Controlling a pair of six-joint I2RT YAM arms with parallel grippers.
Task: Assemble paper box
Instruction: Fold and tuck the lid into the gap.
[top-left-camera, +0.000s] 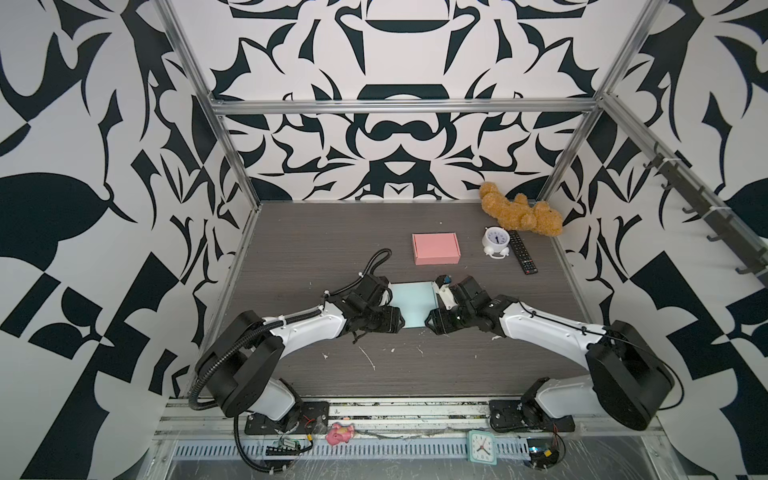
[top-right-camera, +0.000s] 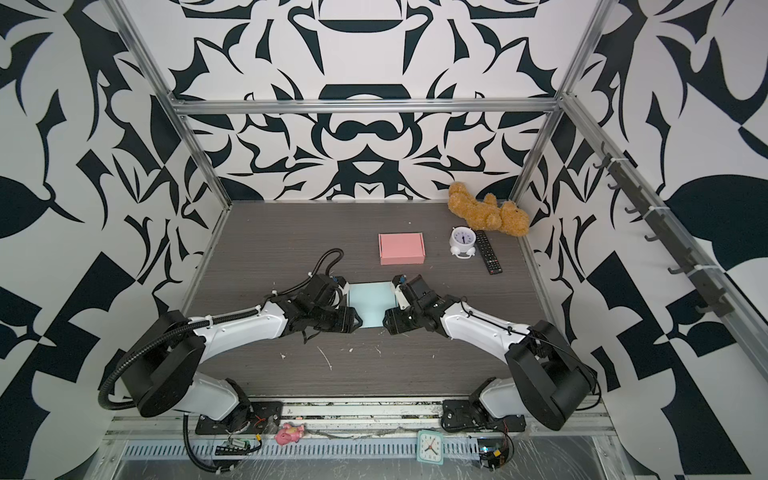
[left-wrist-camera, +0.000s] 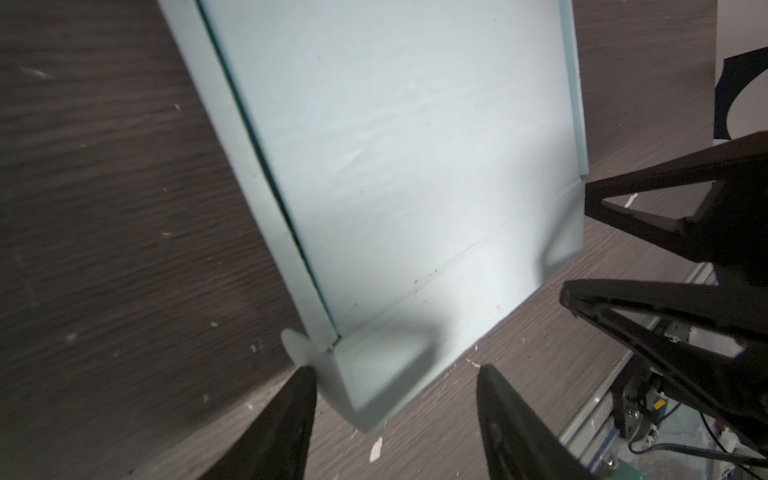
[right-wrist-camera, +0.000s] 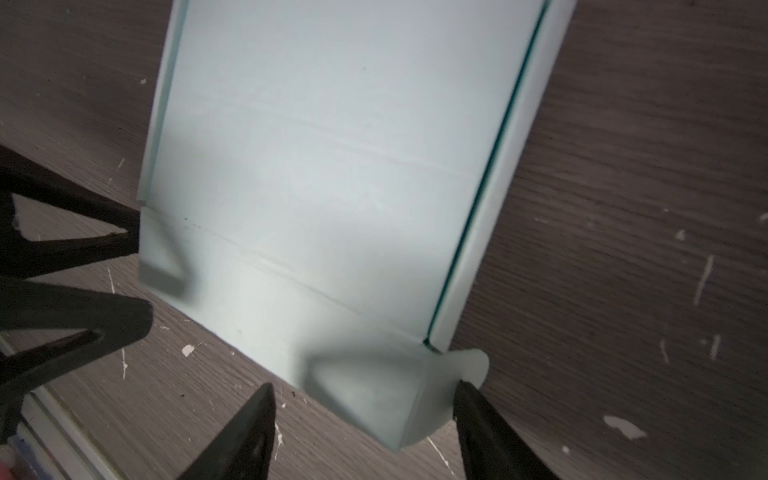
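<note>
Jaws spread, left gripper (left-wrist-camera: 395, 368) and right gripper (right-wrist-camera: 365, 385) straddle the paper box (top-left-camera: 412, 304) at its near corners; uneven closing could crumple them.

Black-and-white patterned walls (top-left-camera: 395, 137) enclose a dark wood-grain table (top-left-camera: 311, 249); aluminium frame rails (top-left-camera: 399, 106) cross the back wall.

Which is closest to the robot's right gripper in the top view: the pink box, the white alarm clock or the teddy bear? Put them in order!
From the right gripper:
1. Pink box, just beyond it, mid-table.
2. White alarm clock, farther back and to the right.
3. Teddy bear, in the far right corner.
</note>
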